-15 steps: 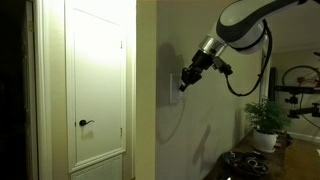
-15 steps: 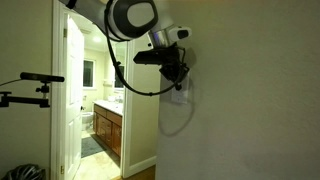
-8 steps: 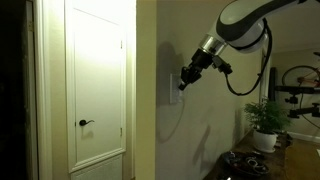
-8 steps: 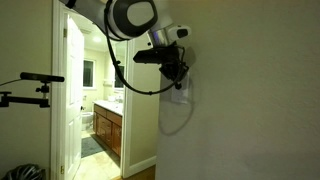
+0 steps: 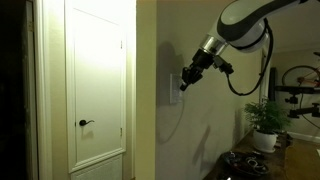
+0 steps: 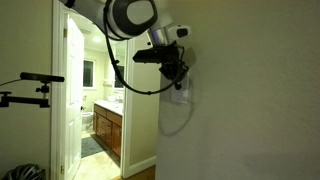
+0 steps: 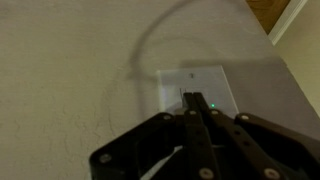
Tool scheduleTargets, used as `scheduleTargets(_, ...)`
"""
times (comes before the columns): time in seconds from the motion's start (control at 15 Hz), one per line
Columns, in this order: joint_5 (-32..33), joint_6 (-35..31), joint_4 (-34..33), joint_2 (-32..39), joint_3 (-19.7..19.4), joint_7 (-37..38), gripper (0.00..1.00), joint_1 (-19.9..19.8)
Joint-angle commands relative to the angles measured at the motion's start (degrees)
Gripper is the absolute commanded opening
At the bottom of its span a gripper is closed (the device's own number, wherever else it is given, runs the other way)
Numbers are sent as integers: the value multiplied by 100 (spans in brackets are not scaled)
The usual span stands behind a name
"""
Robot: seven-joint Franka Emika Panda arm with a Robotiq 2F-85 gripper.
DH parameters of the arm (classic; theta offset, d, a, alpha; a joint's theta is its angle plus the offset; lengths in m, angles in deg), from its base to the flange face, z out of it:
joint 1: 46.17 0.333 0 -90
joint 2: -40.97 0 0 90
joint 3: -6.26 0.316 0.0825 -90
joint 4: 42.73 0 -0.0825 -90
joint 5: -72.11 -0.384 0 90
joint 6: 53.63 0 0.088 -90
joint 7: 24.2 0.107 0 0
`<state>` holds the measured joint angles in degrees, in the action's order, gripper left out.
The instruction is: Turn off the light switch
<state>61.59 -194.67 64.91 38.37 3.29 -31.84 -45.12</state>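
The gripper is pressing in on the switch with its fingers clenched together, nothing between them, acting as a single blunt tip. In the wrist view the white plate is lying straight ahead of that tip, which is overlapping the plate's lower middle, and a small green lamp is glowing just beside the tip on the plate. In both exterior views the gripper is sitting against the wall with the switch directly at its nose, and from the opposite side the gripper is covering most of the switch, so actual contact is hard to confirm. Over the last second almost nothing is changing: the arm is holding the same pose, and the door off to the gripper's side is looking as brightly lit as before. That suggests the switch is not yet flipped, and the light is probably still on. The next move likely calls for a firmer push or a short slide along the rocker.
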Motion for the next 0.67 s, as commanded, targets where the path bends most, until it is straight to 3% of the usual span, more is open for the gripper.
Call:
scheduleTargets(0.0,113,161,182,-129,56,215,5,-84)
scheduleTargets(0.6,92,67,110,-43,45,331,5,-124)
